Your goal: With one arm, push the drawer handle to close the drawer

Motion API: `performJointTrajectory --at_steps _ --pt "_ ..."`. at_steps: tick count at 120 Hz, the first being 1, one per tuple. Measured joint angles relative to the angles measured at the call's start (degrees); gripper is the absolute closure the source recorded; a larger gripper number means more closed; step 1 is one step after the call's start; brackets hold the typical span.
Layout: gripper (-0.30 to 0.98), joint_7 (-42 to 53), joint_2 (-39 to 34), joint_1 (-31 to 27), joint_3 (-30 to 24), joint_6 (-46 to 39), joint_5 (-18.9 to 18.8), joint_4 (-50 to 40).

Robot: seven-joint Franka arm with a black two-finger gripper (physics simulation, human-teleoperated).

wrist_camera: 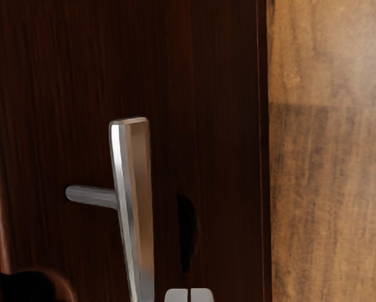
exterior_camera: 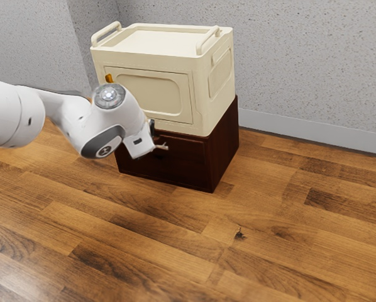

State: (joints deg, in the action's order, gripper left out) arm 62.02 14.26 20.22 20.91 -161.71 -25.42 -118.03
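Observation:
My gripper (exterior_camera: 153, 133) is at the front of the dark brown drawer (exterior_camera: 183, 165), close to the metal handle (exterior_camera: 162, 147). In the wrist view, the silver handle bar (wrist_camera: 135, 189) stands off the dark drawer front (wrist_camera: 222, 126) on a thin post. The gripper's two light grey fingertips (wrist_camera: 189, 295) are together beside one end of the bar, with nothing held between them. A narrow gap separates them from the bar in that view. My hand partly covers the drawer front in the exterior view; how far the drawer stands out cannot be told.
A cream cabinet (exterior_camera: 200, 94) with raised rails sits on top of the dark drawer unit, and an orange-yellow piece (exterior_camera: 109, 78) shows at its front. Wood floor (exterior_camera: 288, 220) surrounds the unit's front and side. A grey wall (exterior_camera: 307, 56) stands behind.

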Motion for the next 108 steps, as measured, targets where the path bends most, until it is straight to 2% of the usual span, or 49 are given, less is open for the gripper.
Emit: performJointTrajectory --at_steps 14,30,42,62,86,108 --pt "0.79 0.0 0.24 -0.11 -0.04 -0.44 0.04 0.36" --pt "0.79 -0.14 -5.84 1.23 -0.08 6.55 1.58 -1.52" --pt "0.79 -0.21 -12.99 2.37 -0.04 14.13 5.06 -3.46" --pt "0.78 -3.69 -22.24 3.32 -0.07 29.66 13.72 -3.19" --pt "0.35 -20.42 -24.84 3.04 -0.56 48.53 21.92 2.2" --pt "0.15 -32.98 -24.99 3.07 -0.53 56.01 24.08 2.76"
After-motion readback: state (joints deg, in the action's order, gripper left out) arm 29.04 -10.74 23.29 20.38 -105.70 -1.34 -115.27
